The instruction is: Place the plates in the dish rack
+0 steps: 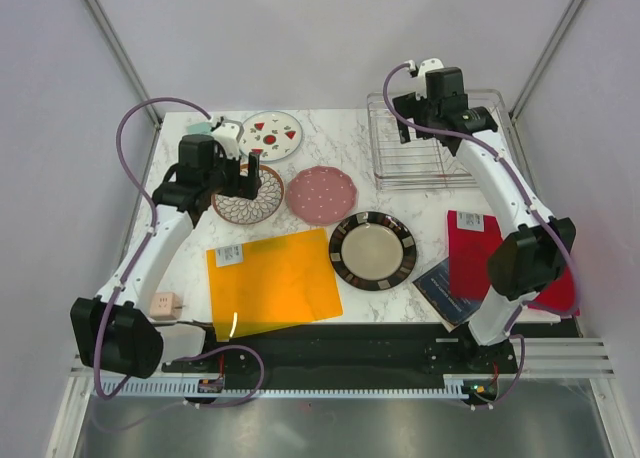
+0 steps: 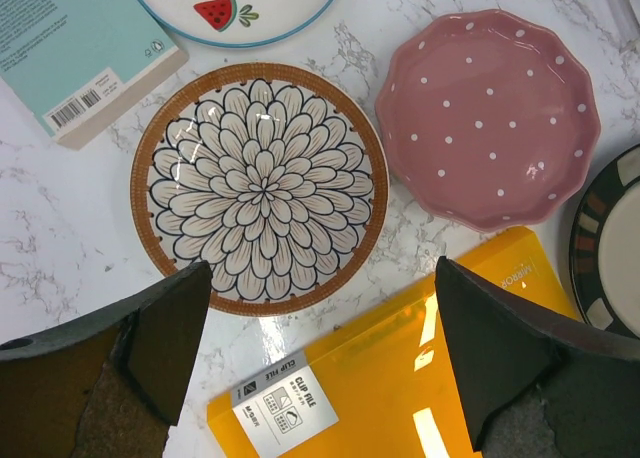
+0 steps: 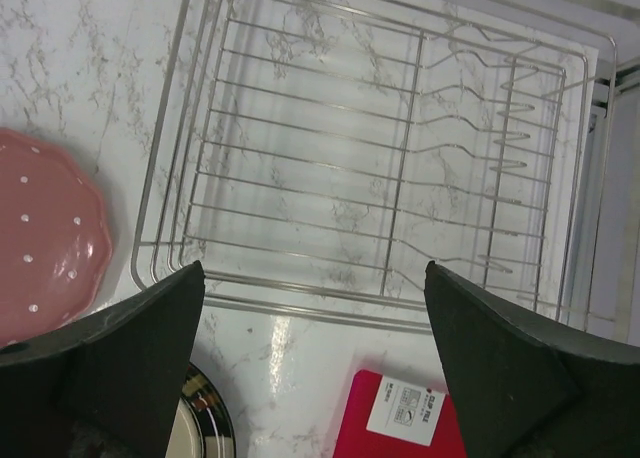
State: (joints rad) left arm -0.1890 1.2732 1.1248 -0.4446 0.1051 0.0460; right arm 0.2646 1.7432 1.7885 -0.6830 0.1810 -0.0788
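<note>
Four plates lie on the marble table: white with red and green shapes (image 1: 271, 134), petal-patterned with a brown rim (image 1: 250, 195), pink dotted (image 1: 322, 194) and dark-rimmed (image 1: 373, 250). My left gripper (image 1: 243, 178) is open and empty, above the near edge of the patterned plate (image 2: 260, 183). In its wrist view the gripper (image 2: 322, 268) has the pink plate (image 2: 490, 118) to its right. The empty wire dish rack (image 1: 425, 184) stands at the back right. My right gripper (image 1: 412, 113) is open and empty above it. Its wrist view puts the gripper (image 3: 315, 268) over the rack's near rim (image 3: 290, 287).
An orange clip file (image 1: 272, 281) lies in front of the plates, and a red one (image 1: 480, 253) in front of the rack with a dark booklet (image 1: 445, 283) beside it. A teal book (image 2: 70, 48) lies left of the patterned plate. A small pink block (image 1: 163, 303) sits at the near left.
</note>
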